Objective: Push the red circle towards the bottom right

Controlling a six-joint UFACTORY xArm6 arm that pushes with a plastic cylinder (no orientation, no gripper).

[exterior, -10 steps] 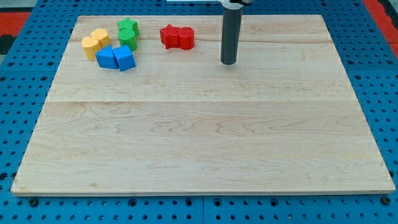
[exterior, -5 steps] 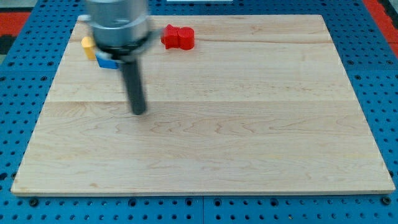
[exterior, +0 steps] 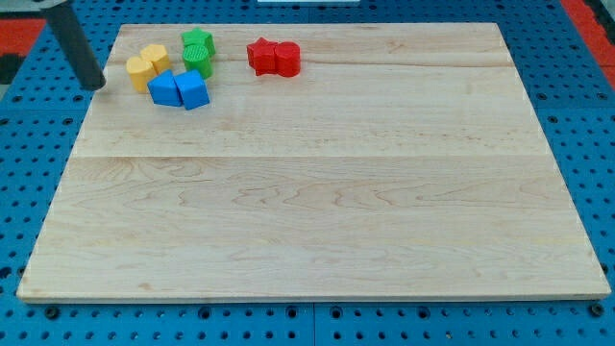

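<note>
A pale wooden board [exterior: 317, 192] lies on a blue pegboard table [exterior: 596, 144]. The arm has no pincer to open or close, only a straight dark rod. My tip [exterior: 93, 86] rests at the board's left edge near the view's top, just left of the block cluster and well apart from the red pair.

Near the view's top left sit several small blocks. Two yellow rounded blocks [exterior: 146, 67] are side by side. Just right of them are two green blocks [exterior: 198, 51], the upper one looking star-shaped. Below these, two blue blocks [exterior: 179, 89] touch each other; their exact shapes are hard to tell.

Further right, along the view's top, a red star-shaped block [exterior: 260, 55] touches the red circle [exterior: 286, 59], a short red cylinder standing on its flat face. The circle is the right one of the pair.

The red circle looks light, rigid and smooth, so it would probably slide easily on the wood and might roll off a push that is not centred. The best contact point seems to be its upper-left side. But the star presses against its left, so the tip would likely need to come in from the view's top, between star and circle, or risk moving both.
</note>
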